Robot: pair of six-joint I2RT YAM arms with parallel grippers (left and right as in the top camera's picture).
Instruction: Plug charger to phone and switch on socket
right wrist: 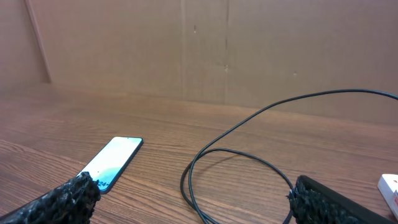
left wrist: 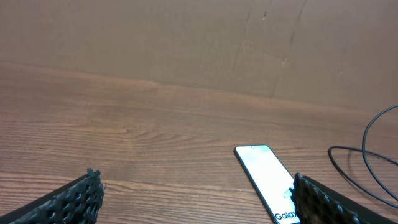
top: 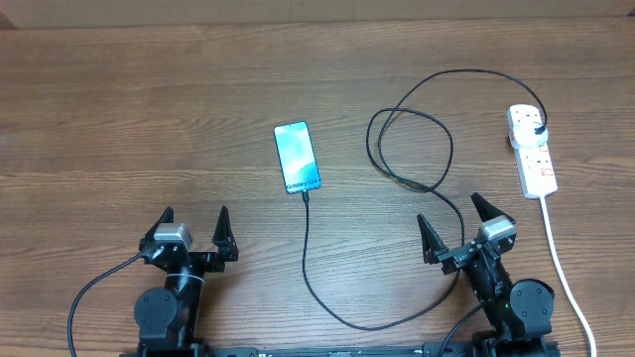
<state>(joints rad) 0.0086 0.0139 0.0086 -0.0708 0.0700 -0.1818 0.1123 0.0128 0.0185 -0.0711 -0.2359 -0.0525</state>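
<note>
From overhead, the phone [top: 297, 157] lies mid-counter, screen lit, with the charger [top: 397, 169] at its near end, looping right to a plug in the socket [top: 531, 149] by the right edge. The left gripper [top: 194, 224] and right gripper [top: 452, 217] sit near the front edge, both spread apart, empty. The left wrist view shows the phone [left wrist: 267, 179] ahead-right. The right wrist view shows the phone [right wrist: 113, 162] left, cable loops [right wrist: 249, 162] centre.
</note>
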